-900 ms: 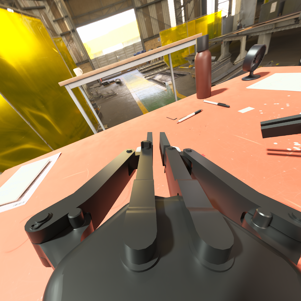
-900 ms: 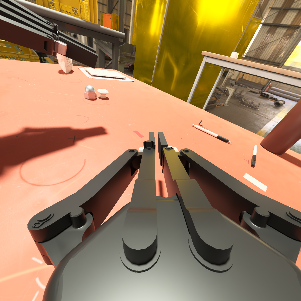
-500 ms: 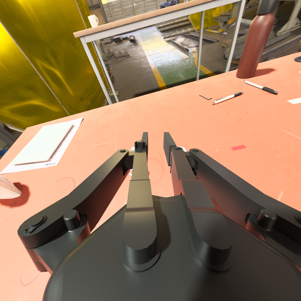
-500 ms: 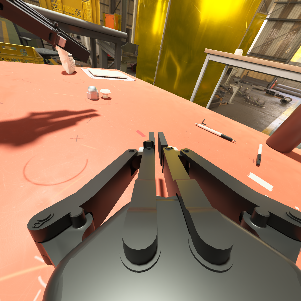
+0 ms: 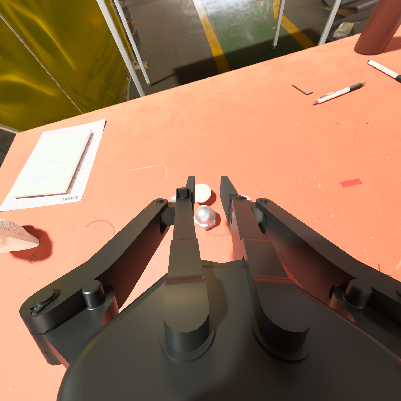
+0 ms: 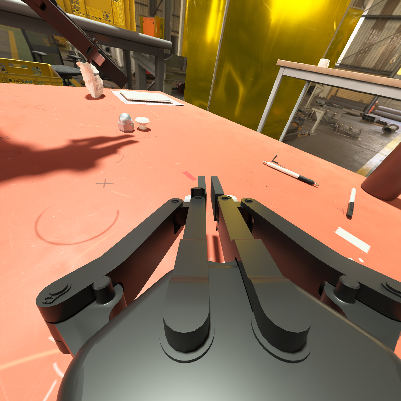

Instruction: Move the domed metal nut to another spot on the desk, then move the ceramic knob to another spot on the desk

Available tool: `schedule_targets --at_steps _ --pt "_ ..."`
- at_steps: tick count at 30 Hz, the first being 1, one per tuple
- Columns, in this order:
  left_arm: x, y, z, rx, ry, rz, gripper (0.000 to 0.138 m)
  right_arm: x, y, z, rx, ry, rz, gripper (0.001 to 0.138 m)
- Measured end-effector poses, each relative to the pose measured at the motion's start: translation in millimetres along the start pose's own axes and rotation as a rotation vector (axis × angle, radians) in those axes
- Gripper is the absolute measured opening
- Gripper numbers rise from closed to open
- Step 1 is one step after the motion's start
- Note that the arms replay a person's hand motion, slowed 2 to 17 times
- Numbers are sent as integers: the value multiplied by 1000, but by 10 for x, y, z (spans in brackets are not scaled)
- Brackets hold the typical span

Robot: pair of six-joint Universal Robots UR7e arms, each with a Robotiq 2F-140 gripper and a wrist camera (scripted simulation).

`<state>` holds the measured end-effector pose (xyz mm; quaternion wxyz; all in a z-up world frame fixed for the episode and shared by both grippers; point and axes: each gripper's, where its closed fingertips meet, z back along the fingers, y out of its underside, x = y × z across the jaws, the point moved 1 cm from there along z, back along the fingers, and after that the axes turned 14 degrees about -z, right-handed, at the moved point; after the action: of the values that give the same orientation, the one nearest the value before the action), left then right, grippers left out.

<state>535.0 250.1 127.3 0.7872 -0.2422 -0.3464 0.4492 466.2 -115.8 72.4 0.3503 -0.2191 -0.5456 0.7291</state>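
Observation:
The domed metal nut (image 5: 204, 217) stands on the red desk, seen between my left gripper's fingers. The white ceramic knob (image 5: 202, 191) stands just beyond it, close beside. My left gripper (image 5: 207, 184) is above them, partly open and empty. In the right wrist view the nut (image 6: 125, 123) and the knob (image 6: 142, 123) stand side by side at the far left. My right gripper (image 6: 207, 181) is shut and empty, low over the desk, far from them. The left arm (image 6: 78, 36) shows at the top left of that view.
A notepad on paper (image 5: 52, 165) lies at the left. A crumpled paper (image 5: 13, 236) is at the left edge. A pen (image 5: 338, 93), a hex key (image 5: 302, 90), a marker (image 5: 384, 70) and a dark red bottle (image 5: 377, 26) are at the far right. Red tape (image 5: 350, 182) lies right of the gripper.
My left gripper has tilted down and moved over the nut and knob, and its fingers have opened wider. My right gripper has stayed shut and shifted only slightly.

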Motion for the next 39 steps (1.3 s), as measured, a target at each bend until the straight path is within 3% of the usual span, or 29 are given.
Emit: schedule_targets --at_steps 3,7,10,22,39 --pt "-12 26 -74 35 44 4 31 -13 9 0 4 -2 -7 8" --pt "-108 103 -162 106 157 29 32 -21 19 -2 7 -9 -21 8" --pt "-108 200 -236 177 196 41 39 -23 25 -6 9 -15 -31 8" --pt "-99 433 -420 324 214 33 62 0 42 -20 22 -23 -25 9" --pt "-150 535 -583 428 180 -25 62 0 45 -19 25 -27 -32 9"
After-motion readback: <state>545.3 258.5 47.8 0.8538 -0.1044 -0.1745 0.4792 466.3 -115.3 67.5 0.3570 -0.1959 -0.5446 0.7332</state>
